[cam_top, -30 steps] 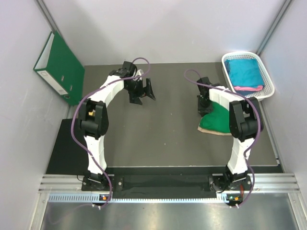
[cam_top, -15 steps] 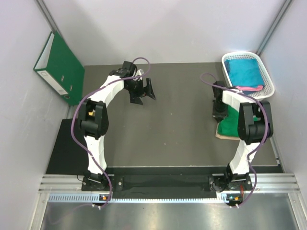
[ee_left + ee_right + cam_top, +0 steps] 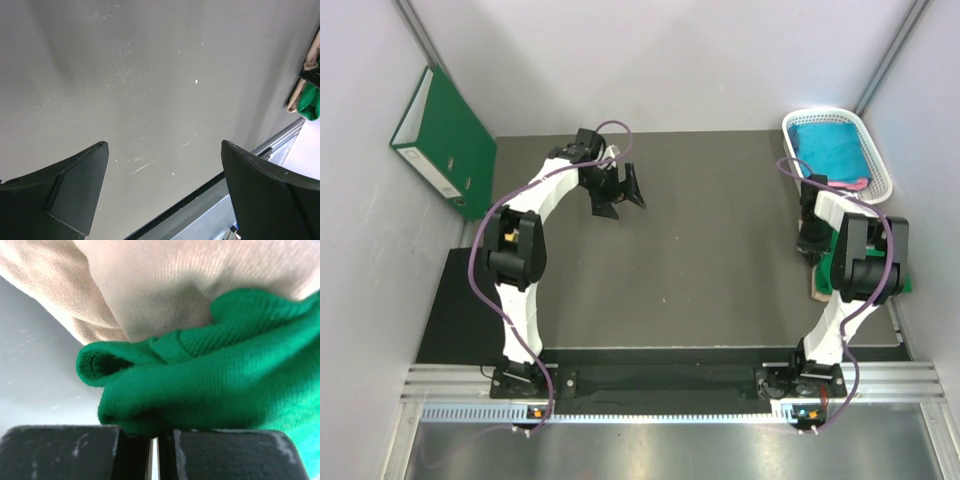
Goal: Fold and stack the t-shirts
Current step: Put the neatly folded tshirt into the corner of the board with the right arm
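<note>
Over the last second the right arm swings outward. It carries the green t-shirt [image 3: 235,375] from the middle right of the counter [image 3: 700,250] to its right edge. The left arm holds its pose.

The binder [image 3: 448,135] leans on the left wall, well apart from the work. The basket [image 3: 823,111] stands in the far right corner, just beyond the right arm, and holds the teal t-shirt [image 3: 830,148] and the pink t-shirt [image 3: 848,184].

The green t-shirt lies bunched at the right edge over a beige cloth [image 3: 175,280]. Its long axis cannot be read.

The right tool [image 3: 155,437] is clamped on a green fold, so the right arm is the nearer one. Nothing stands between the tool and the bare counter to its left.

The left tool [image 3: 164,145] hangs spread apart over bare counter.
</note>
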Motion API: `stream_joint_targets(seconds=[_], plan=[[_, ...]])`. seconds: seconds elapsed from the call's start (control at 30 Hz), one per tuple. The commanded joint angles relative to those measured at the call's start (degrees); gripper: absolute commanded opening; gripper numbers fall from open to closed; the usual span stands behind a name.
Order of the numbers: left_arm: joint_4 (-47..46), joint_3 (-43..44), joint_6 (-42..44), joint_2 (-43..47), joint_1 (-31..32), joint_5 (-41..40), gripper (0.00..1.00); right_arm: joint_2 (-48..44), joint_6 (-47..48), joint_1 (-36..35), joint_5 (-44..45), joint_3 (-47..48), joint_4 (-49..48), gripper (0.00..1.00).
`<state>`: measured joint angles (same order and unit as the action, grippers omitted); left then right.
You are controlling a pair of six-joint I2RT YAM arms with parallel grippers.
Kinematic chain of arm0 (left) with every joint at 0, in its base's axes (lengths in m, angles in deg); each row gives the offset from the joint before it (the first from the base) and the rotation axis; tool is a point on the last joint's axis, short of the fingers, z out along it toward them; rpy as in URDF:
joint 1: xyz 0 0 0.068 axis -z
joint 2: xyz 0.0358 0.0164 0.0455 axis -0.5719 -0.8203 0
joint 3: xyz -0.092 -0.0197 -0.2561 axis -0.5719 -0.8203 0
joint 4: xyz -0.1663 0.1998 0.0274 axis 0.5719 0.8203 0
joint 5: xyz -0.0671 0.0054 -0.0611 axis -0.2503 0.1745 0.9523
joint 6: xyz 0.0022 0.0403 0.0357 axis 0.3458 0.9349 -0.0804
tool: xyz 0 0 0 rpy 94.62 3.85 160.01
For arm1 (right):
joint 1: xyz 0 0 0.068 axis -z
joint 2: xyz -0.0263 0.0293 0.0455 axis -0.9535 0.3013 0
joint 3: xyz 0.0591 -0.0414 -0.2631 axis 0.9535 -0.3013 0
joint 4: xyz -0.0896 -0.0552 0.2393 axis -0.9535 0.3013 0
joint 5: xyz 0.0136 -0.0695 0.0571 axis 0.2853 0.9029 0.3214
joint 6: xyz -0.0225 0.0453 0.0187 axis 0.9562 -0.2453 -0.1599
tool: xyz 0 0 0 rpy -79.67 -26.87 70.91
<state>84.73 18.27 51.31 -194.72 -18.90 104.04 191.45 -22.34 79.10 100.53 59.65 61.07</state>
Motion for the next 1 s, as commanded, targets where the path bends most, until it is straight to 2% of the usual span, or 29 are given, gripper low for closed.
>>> stream_joint_targets(seconds=[0.0,0.27,0.33,0.37,0.4,0.5,0.6,0.8,0.97], plan=[[-1.6,-1.0,0.2,2.1,0.0,0.7,0.98,-3.2,0.9,0.9,3.2,0.8,0.9,0.0],[0.6,-0.7,2.8,3.3,0.0,-2.9,0.98,-8.3,1.6,-0.5,-1.5,4.3,1.2,0.02],[2.1,-0.7,3.8,4.4,0.0,-7.2,0.98,-10.2,2.0,-2.8,-2.2,5.7,1.2,0.17],[2.5,-0.7,4.9,4.9,0.0,-9.4,0.98,-12.1,2.3,-3.6,-2.8,7.3,0.5,0.3],[2.8,-0.7,5.6,5.7,0.0,-11.3,0.98,-13.0,2.7,-5.7,-2.9,8.0,0.1,0.52],[4.5,-0.7,8.1,6.7,-0.3,-17.7,0.98,-14.6,3.4,-10.8,-4.3,11.6,-2.1,0.83],[6.5,-0.6,9.0,6.5,-1.6,-22.3,0.98,-12.9,4.0,-15.6,-5.8,15.7,-3.8,0.99],[12.0,-0.2,9.8,4.9,-3.2,-38.9,0.98,-4.6,3.9,-23.6,-6.9,24.5,-3.4,1.0],[12.3,-3.4,10.1,4.8,-5.5,-43.4,0.98,0.7,3.2,-27.8,-8.4,28.8,-4.1,1.0]])
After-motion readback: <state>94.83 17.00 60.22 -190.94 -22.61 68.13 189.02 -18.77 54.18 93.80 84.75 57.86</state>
